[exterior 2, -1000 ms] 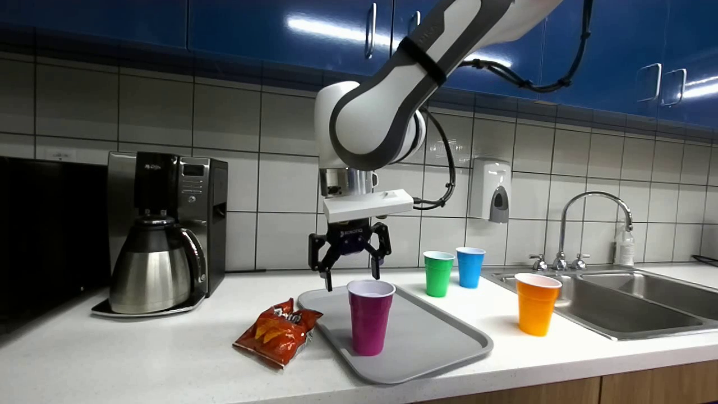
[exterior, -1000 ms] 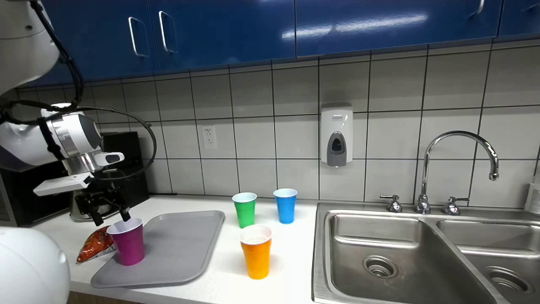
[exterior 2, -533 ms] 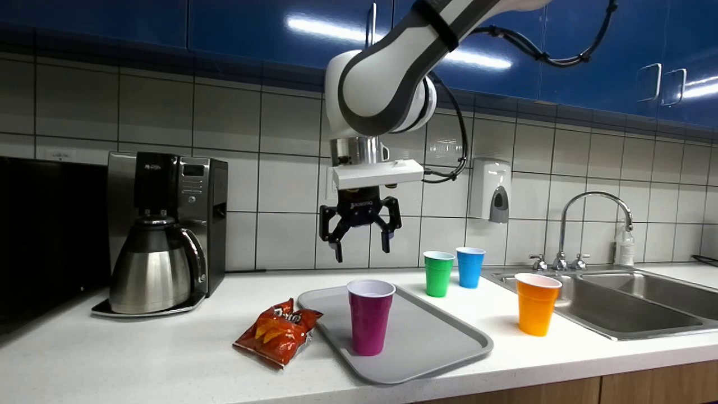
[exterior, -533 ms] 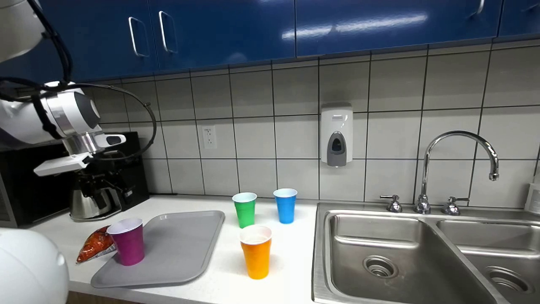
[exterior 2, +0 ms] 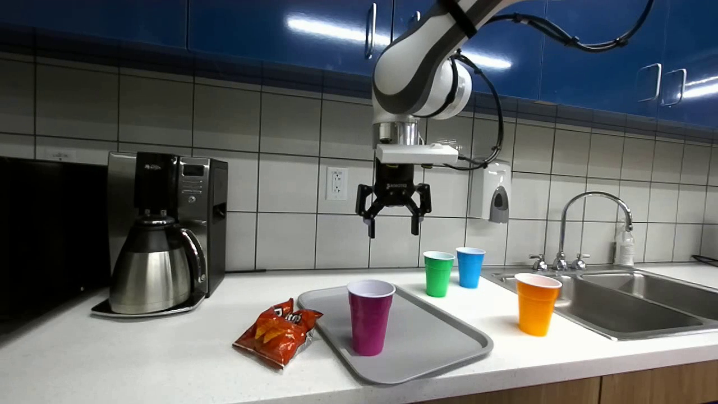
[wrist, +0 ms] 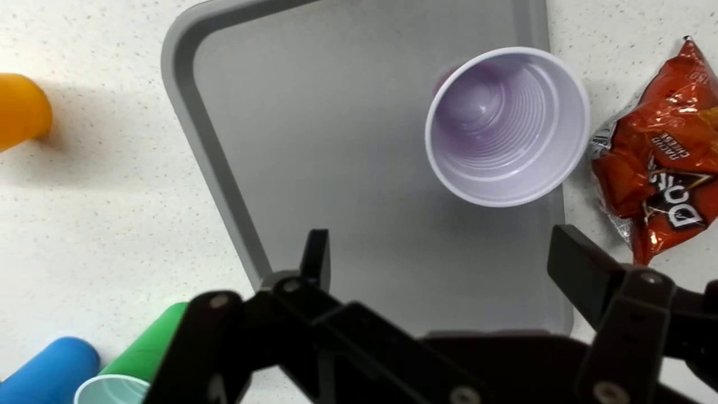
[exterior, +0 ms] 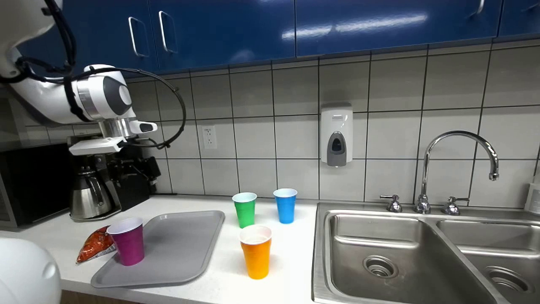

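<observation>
Black two-fingered gripper [exterior 2: 392,231]: released, its fingers [wrist: 317,258] spread wide with nothing between them; it hangs well above the grey rectangular tray [exterior 2: 432,336] with rounded corners.
Gripper's shift: over the last second it has risen from close by the rim of the tapered purple plastic cup [exterior 2: 367,322] and moved across towards the tray side where the tapered green plastic cup [exterior 2: 437,275] stands.
Purple plastic cup: upright on the tray, near one edge, in the same spot as a second ago.
Shiny red foil chip bag [exterior 2: 277,334]: on the white bench [exterior 2: 168,359], just beside that tray edge; unmoved.
Blue plastic cup [exterior 2: 470,268], orange plastic cup [exterior 2: 537,307]: upright on the bench, on the green cup's side of the tray; all three unmoved.
Cups in the wrist view: orange and blue run out of frame; the green one is partly behind the gripper and cut off below.
Tray and bag in the wrist view: each cut by the frame, the tray's near end also covered by the gripper.
Black-and-silver coffee maker [exterior 2: 193,196]: well apart from the tray, on the bag's side; in an exterior view the dark gripper covers much of it, leaving the steel carafe [exterior: 88,200] plain and the fingertips hard to make out.
</observation>
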Robot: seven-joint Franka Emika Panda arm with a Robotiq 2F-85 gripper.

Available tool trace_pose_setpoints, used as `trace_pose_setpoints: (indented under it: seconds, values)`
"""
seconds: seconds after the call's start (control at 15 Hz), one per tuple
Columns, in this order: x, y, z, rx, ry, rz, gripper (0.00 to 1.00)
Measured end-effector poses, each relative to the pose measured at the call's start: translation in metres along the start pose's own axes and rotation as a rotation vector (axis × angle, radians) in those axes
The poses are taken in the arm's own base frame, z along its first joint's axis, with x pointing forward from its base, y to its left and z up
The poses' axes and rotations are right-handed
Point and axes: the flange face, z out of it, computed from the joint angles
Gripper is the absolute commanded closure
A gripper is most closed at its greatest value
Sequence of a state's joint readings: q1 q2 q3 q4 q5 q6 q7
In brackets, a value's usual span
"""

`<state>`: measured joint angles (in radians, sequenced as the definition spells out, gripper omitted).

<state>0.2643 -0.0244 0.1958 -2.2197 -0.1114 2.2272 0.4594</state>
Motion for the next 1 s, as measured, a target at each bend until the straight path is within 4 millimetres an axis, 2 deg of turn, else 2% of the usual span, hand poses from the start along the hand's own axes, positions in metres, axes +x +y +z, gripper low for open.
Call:
trace_pose_setpoints:
  seconds: [0.47, 1.0]
  values:
    - [0.017, 0.084, 0.001, 0.016, -0.033, 0.022, 0.0]
    - [0.011, 0.175, 0.003, 0.008, -0.071, 0.066, 0.0]
